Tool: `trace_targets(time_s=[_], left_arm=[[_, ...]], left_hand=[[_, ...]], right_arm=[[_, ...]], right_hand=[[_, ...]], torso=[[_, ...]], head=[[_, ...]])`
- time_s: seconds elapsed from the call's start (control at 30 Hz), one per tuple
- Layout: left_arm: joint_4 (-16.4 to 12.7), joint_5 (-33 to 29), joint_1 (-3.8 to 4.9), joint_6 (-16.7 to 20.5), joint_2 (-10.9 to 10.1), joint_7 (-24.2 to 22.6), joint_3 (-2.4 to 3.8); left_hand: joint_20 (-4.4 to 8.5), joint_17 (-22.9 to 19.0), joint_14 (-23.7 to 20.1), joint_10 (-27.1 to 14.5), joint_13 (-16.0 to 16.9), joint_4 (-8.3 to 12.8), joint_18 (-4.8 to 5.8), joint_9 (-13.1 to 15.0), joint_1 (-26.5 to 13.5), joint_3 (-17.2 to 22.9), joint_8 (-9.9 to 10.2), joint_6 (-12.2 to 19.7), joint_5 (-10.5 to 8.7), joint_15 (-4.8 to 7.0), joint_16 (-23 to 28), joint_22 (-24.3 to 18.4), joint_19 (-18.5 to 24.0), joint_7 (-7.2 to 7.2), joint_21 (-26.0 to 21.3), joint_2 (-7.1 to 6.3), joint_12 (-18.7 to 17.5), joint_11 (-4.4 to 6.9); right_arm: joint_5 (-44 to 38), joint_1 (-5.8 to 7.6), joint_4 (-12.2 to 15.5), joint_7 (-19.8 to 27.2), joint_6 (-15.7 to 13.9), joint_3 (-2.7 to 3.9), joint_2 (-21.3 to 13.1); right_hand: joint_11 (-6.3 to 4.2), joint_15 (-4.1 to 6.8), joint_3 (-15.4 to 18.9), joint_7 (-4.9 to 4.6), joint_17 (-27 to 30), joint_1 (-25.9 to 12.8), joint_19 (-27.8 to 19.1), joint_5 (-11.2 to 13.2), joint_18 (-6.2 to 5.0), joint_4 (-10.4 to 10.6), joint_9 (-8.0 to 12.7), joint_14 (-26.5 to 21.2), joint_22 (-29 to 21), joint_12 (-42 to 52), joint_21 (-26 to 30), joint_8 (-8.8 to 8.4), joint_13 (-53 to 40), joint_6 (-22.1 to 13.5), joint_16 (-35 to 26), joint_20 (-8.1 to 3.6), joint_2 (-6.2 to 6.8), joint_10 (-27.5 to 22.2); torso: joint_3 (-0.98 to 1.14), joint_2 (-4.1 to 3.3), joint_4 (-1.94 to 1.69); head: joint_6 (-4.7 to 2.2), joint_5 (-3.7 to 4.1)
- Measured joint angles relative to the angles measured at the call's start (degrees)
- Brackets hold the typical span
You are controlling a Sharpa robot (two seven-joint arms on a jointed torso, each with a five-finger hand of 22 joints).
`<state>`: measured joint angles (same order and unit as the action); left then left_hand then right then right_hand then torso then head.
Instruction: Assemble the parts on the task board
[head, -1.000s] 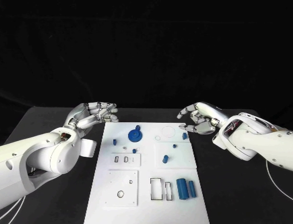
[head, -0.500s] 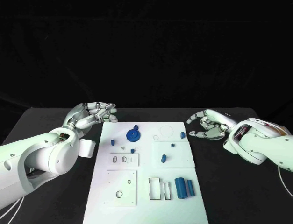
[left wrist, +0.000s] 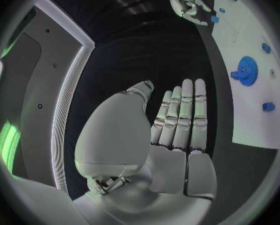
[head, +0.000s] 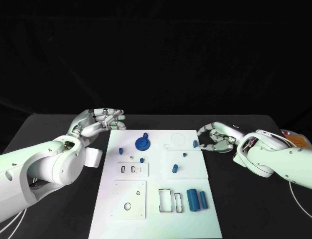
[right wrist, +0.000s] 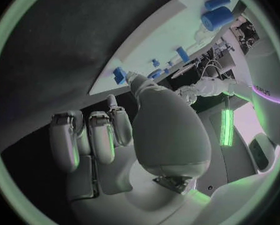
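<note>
In the head view, the flat white rectangular task board [head: 156,199] is seen lying on the black table [head: 48,134], with small blue plastic parts on it: a blue toothed gear [head: 143,145] near the far end, a small blue peg [head: 196,144] at the right edge, and two blue cylinders [head: 198,200] near the front; the silver left hand [head: 98,121] is held at the board's far left corner, fingers nearly straight, nothing gripped; the silver right hand [head: 217,138] is placed just beside the peg, fingers bent and apart; whether the peg is touched cannot be told. In the left wrist view, the left hand [left wrist: 177,130] is shown with fingers straight and together, off the board [left wrist: 252,100]. In the right wrist view, the right hand [right wrist: 108,135] is seen empty beside the board's edge [right wrist: 146,50].
</note>
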<state>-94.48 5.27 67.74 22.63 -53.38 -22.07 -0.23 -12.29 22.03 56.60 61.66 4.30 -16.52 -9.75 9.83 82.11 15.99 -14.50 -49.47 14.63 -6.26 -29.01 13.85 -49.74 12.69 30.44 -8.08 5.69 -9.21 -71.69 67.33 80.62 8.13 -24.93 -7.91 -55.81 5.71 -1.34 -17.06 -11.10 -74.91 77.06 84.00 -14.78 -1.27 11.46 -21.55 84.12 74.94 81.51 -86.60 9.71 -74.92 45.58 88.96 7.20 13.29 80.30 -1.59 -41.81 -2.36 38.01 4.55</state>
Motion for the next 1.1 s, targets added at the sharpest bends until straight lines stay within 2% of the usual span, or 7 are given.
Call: trace_targets(time_s=[0.2,0.33,0.63,0.7,1.1], left_arm=[[0.02,0.01,-0.01,-0.05,0.01,0.0,0.0],[0.05,0.02,-0.01,-0.06,0.01,0.0,0.0],[0.1,0.04,-0.01,-0.05,0.0,0.02,0.0],[0.12,0.04,-0.01,-0.04,0.0,0.04,0.0],[0.25,0.05,-0.01,-0.03,0.01,0.17,0.0]], left_hand=[[0.0,0.05,0.0,0.0,0.0,0.0,0.0,0.0,0.0,0.0,0.0,0.0,0.0,0.0,0.0,0.0,0.0,0.0,0.0,0.0,0.0,0.0],[-0.14,0.05,0.0,0.0,0.0,0.0,0.0,0.0,0.0,0.0,0.0,0.0,0.0,0.0,0.0,0.0,0.13,0.0,0.22,0.0,0.0,0.0],[-0.21,0.04,0.0,0.0,-0.01,0.0,0.0,0.0,0.0,0.0,0.0,0.0,0.0,0.0,0.0,-0.01,0.2,0.0,0.22,0.0,0.0,0.0],[-0.21,0.04,0.0,0.0,-0.01,0.0,0.0,0.0,0.0,0.0,0.0,0.0,0.0,0.0,0.0,-0.01,0.2,0.0,0.22,0.0,0.0,0.0],[-0.21,0.09,0.0,0.0,-0.01,0.0,0.0,0.0,0.0,0.0,0.0,0.0,0.0,0.0,0.0,-0.02,0.2,0.0,0.22,0.0,0.0,0.0]], right_arm=[[-0.12,-1.2,-1.27,-0.83,-0.13,0.0,1.67],[-0.1,-1.49,-1.77,-1.15,-0.31,0.03,2.32],[0.09,-1.73,-2.0,-1.46,-0.67,0.04,2.97],[0.17,-1.75,-2.02,-1.54,-0.74,0.04,3.06],[0.56,-1.79,-2.04,-1.76,-0.97,0.02,3.23]], right_hand=[[0.21,0.0,0.0,0.18,0.0,0.75,0.0,0.0,0.0,0.0,-0.1,0.0,-0.01,0.01,0.0,0.0,0.0,0.18,0.0,0.0,-0.76,0.21],[-0.03,0.0,0.24,0.53,0.0,1.12,0.0,0.0,0.0,0.24,-0.57,0.0,-0.01,0.39,0.0,1.15,0.0,2.01,0.0,0.0,-1.16,0.44],[-0.72,0.03,-0.1,1.67,0.0,0.82,0.0,0.67,0.0,0.57,-1.34,-0.03,-0.01,0.9,-0.48,2.9,0.0,5.26,0.0,0.0,-2.36,1.15],[-1.04,0.22,-0.33,1.69,0.0,1.14,0.0,0.96,0.0,0.8,-1.4,-0.22,-0.02,1.11,-0.48,3.31,0.0,5.81,0.0,0.0,-2.67,1.46],[-1.24,0.44,-0.37,1.9,-0.04,1.35,0.0,1.27,0.0,0.77,-1.46,0.0,-0.02,1.11,-0.98,3.34,0.0,6.02,0.0,-0.01,-2.88,1.66]], torso=[[-0.04,0.01,0.01],[-0.01,0.01,0.04],[-0.01,0.02,0.09],[0.0,0.03,0.09],[0.02,0.09,0.14]], head=[[-0.04,-0.22],[0.16,-0.36],[0.43,-0.72],[0.46,-0.76],[0.47,-0.87]])
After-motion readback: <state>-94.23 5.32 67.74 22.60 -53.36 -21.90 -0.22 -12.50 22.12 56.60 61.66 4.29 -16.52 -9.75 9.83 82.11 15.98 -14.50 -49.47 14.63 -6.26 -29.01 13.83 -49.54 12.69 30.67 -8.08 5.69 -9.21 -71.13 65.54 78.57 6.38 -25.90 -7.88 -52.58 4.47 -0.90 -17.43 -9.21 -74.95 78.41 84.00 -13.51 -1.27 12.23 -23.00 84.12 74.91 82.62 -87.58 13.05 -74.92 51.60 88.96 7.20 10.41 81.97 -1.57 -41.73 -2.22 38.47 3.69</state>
